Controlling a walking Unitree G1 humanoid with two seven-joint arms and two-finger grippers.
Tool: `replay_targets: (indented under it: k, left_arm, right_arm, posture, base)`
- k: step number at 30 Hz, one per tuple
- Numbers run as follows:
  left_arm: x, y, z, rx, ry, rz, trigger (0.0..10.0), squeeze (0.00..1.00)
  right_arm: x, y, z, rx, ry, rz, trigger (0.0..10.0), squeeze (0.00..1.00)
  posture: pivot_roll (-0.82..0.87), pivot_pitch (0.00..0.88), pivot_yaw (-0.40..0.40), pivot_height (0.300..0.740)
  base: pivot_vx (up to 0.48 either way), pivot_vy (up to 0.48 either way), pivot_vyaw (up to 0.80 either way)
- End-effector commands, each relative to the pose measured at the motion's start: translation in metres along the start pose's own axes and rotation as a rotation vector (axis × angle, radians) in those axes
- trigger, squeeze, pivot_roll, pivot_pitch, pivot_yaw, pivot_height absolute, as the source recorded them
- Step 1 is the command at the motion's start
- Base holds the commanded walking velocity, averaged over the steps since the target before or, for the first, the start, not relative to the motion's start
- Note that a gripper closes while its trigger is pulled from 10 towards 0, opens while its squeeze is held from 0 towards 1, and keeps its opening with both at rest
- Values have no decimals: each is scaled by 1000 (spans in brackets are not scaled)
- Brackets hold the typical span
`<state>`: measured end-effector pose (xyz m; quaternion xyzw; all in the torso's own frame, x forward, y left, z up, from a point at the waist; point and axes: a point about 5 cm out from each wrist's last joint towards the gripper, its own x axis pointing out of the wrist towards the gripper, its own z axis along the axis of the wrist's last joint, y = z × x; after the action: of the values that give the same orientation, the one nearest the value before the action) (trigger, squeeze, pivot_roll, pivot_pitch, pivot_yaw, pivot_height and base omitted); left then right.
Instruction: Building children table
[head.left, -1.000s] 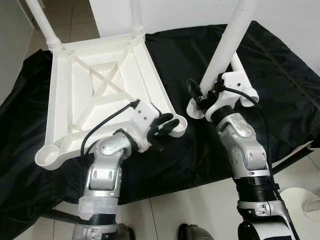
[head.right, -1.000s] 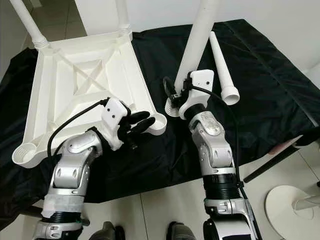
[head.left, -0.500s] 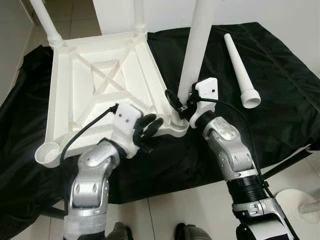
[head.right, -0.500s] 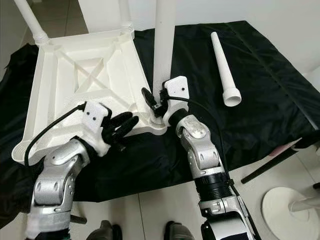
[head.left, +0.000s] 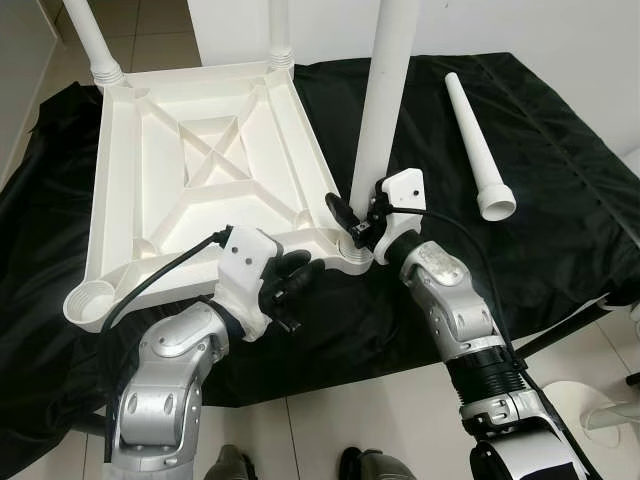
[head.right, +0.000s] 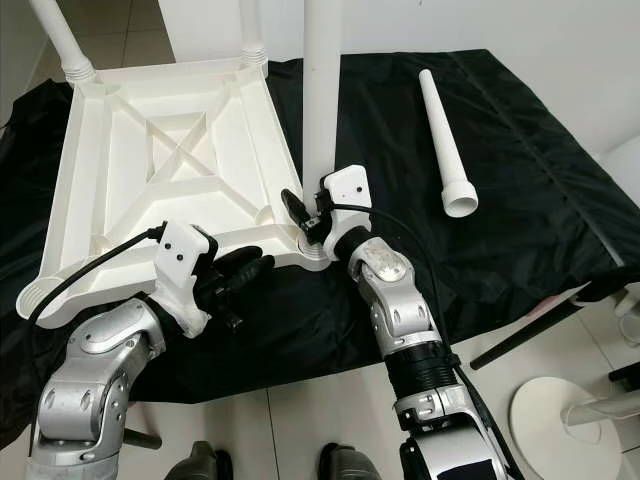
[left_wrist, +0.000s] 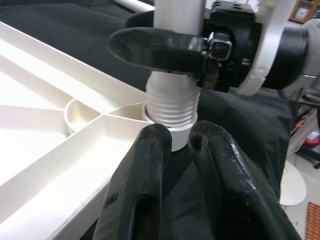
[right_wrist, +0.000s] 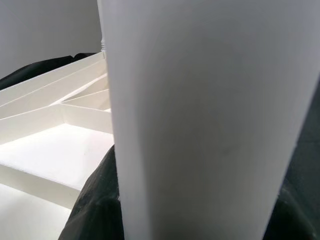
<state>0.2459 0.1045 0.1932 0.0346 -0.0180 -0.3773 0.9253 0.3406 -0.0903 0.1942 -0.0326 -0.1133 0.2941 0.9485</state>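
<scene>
The right hand (head.left: 362, 225) is clamped around the base of a white table leg (head.left: 388, 90), holding it upright with its ribbed, threaded end sitting at the mouth of the near corner socket (head.left: 352, 256) of the upturned tabletop (head.left: 200, 170). In the left wrist view one black finger (left_wrist: 155, 47) of that hand wraps across the leg just above the threads, and the threads are only partly sunk into the socket. The left hand (head.left: 290, 280) hovers just beside the same corner, its two fingers (left_wrist: 145, 190) close together and held just short of the socket's outer wall, gripping nothing.

The tabletop lies underside up on a black cloth (head.left: 560, 170) spread over the counter. Two far corners already carry legs, the far-left leg (head.left: 88, 40) and the far-right leg (head.left: 278, 30). The near-left socket (head.left: 88, 303) is open. A loose leg (head.left: 478, 140) lies on the cloth, well apart to the right.

My read is that the third leg is being seated and the job is a little past halfway. The next move calls for turning the leg so the threads bite, kept plumb so it does not cross-thread, while the left hand braces the corner against sliding on the cloth. After that the loose leg goes into the near-left socket.
</scene>
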Motion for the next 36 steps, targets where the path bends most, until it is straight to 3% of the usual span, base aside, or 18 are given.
replay_targets:
  k: [1, 18, 36]
  left_arm:
    - [-3, 0, -1, 10, 8, 30, 10000, 0]
    - [-2, -3, 2, -11, 22, 20, 10000, 0]
    - [-3, -5, 6, -13, 29, 14, 10000, 0]
  right_arm:
    - [-8, 3, -27, 20, 113, 7, 10000, 0]
    - [-1, 7, -43, -12, 128, 82, 10000, 0]
    - [-1, 12, -44, 21, 30, 172, 10000, 0]
  posture:
    - [20, 155, -20, 740]
    - [21, 161, -10, 740]
    - [33, 164, -1, 740]
  base:
    - [0, 0, 0]
    - [0, 0, 0]
    - [0, 0, 0]
